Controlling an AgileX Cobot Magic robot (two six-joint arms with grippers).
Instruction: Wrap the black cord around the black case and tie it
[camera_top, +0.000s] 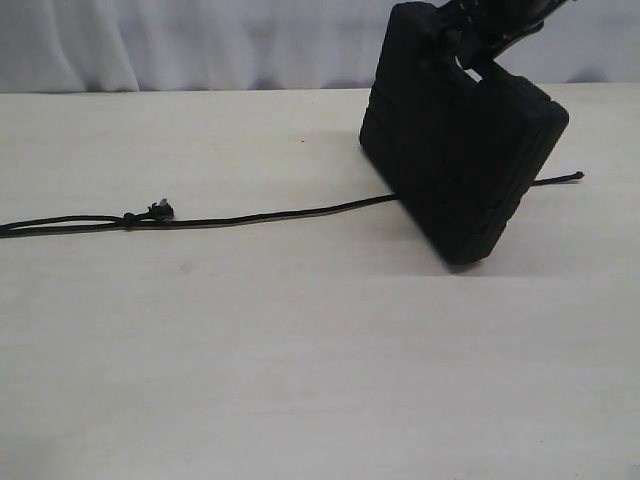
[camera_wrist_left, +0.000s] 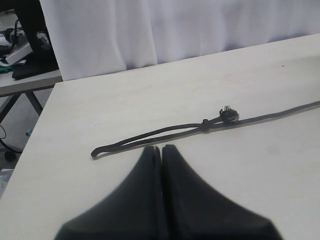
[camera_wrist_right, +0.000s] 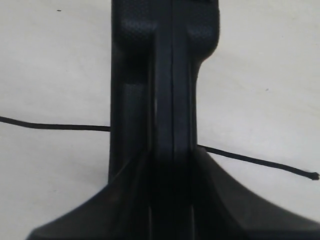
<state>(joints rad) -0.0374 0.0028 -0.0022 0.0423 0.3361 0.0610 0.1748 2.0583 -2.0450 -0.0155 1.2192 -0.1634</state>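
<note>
While the right gripper (camera_wrist_right: 170, 155) clamps the rigid black textured case (camera_top: 460, 150), tilted corner-down over the long thin black cord (camera_top: 280, 214) — wrapping not begun — the left gripper (camera_wrist_left: 162, 150), pinched closed and empty high above the table, must probably open and take cord.

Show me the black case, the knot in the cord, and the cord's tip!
black case (camera_top: 458, 150): exterior view, middle of its broad face.
knot (camera_wrist_left: 205, 123): left wrist view, the small lump where strands meet.
cord's tip (camera_top: 579, 176): exterior view, the free end beside the case.
</note>
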